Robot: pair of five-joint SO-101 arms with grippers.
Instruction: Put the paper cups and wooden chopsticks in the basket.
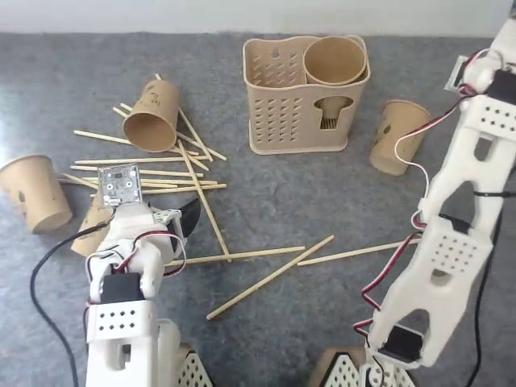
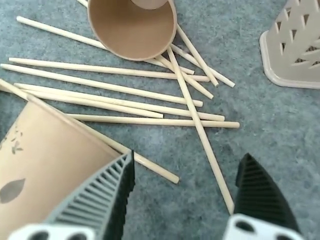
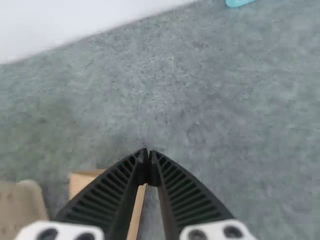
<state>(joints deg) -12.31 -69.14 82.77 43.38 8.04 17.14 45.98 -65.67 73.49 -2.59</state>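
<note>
- The left gripper [image 2: 187, 165] hangs low over the grey mat [image 2: 280, 130], jaws spread wide and holding nothing
- One long chopstick [image 2: 200, 130] lies on the mat in the gap between the jaws, nearer the black jaw; its long axis runs out ahead of them, across the line on which they close, so a straight drop and squeeze looks likely to catch it
- Its far end crosses the chopstick pile [image 2: 100, 85] ahead of the jaws, where most sticks lie roughly along the closing line; lifting may drag some of them
- A paper cup [image 2: 45, 160] lies on its side just outside the grey jaw, seemingly touching it, and could be bumped on the way down
- A tipped cup [image 2: 132, 30] rests on the pile farther ahead, its mouth towards the jaws
- The basket [image 1: 298, 121] stands well beyond, ahead and towards the black jaw's side, with one nested cup [image 1: 334, 60] already inside
- The right gripper [image 3: 147, 156] is clenched on nothing above bare mat, well apart from the sticks, so the left arm is nearer
</note>
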